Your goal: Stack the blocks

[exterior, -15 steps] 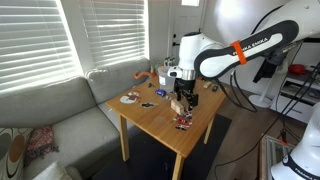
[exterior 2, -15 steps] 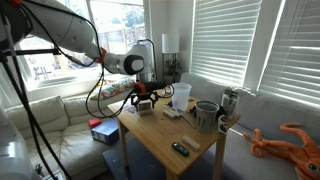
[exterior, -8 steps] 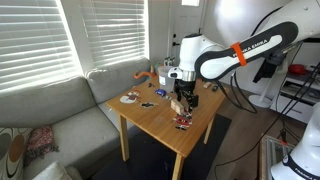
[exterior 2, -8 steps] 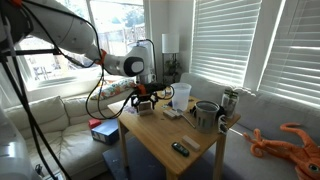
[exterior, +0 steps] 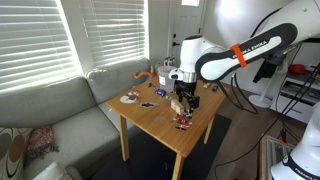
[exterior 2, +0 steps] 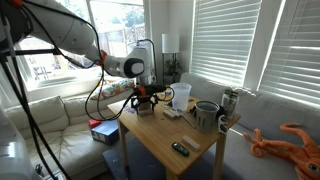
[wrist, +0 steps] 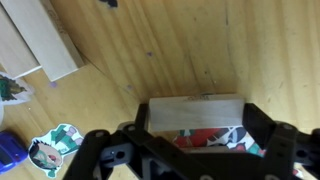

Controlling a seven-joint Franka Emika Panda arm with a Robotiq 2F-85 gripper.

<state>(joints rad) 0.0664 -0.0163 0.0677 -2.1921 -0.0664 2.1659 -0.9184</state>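
Note:
In the wrist view a pale tan wood block (wrist: pixel 195 110) lies on the table between my gripper's (wrist: pixel 195 128) two dark fingers (wrist: pixel 262 130). A red-and-dark patterned sticker on the table shows just below the block's plain top. The jaws stand on either side of the block, close to its ends, and look open around it. In both exterior views the gripper (exterior: pixel 181 99) (exterior 2: pixel 146 99) hangs low over the middle of the wooden table (exterior: pixel 160 118), pointing straight down. The block beneath it is partly visible there. Another pale wood piece (wrist: pixel 45 40) lies at the upper left of the wrist view.
A pale round sticker (exterior: pixel 129 98), a white cup (exterior: pixel 166 72) and a small multicoloured object (exterior: pixel 182 122) are on the table. In an exterior view I also see a metal pot (exterior 2: pixel 206 115) and a dark flat object (exterior 2: pixel 180 148). A grey sofa (exterior: pixel 60 115) stands beside the table.

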